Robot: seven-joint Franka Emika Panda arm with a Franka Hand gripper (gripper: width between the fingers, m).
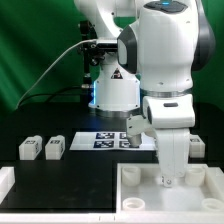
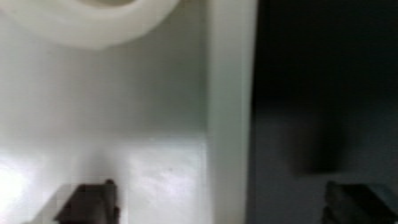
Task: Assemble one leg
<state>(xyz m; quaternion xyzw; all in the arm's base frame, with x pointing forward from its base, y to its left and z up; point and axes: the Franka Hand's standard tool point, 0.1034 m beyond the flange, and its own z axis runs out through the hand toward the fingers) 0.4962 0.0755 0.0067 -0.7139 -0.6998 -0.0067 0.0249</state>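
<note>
The gripper (image 1: 170, 180) hangs low over the large white tray (image 1: 123, 186) at the exterior view's right. It is well apart from the two legs that are plain to see. These small chunky white blocks with black-and-white tags sit side by side on the black surface (image 1: 80, 175) at the exterior view's left: the outer leg (image 1: 30, 149) and the inner leg (image 1: 54, 147). Between them and the arm lies the marker board (image 1: 100, 140). In the wrist view the gripper (image 2: 222, 200) is spread wide and holds nothing. One finger is over the tray's pale floor (image 2: 107, 130) and the other over the dark surface. The tray's raised edge (image 2: 231, 100) runs between them, and neither finger looks to be touching it. A hollow white ring (image 2: 98, 20) shows on the tray floor, possibly a seat for a leg, though that is only a guess. No leg is on the tray that I can make out, so the assembly looks to be at an early stage. A leg should be light and rigid, of hard smooth plastic that will not crush but may slip or twist if pinched off-centre. The best hold is probably across two flat opposite sides at about mid-height, squarely centred. The end that mates with the tray should be left free.
</note>
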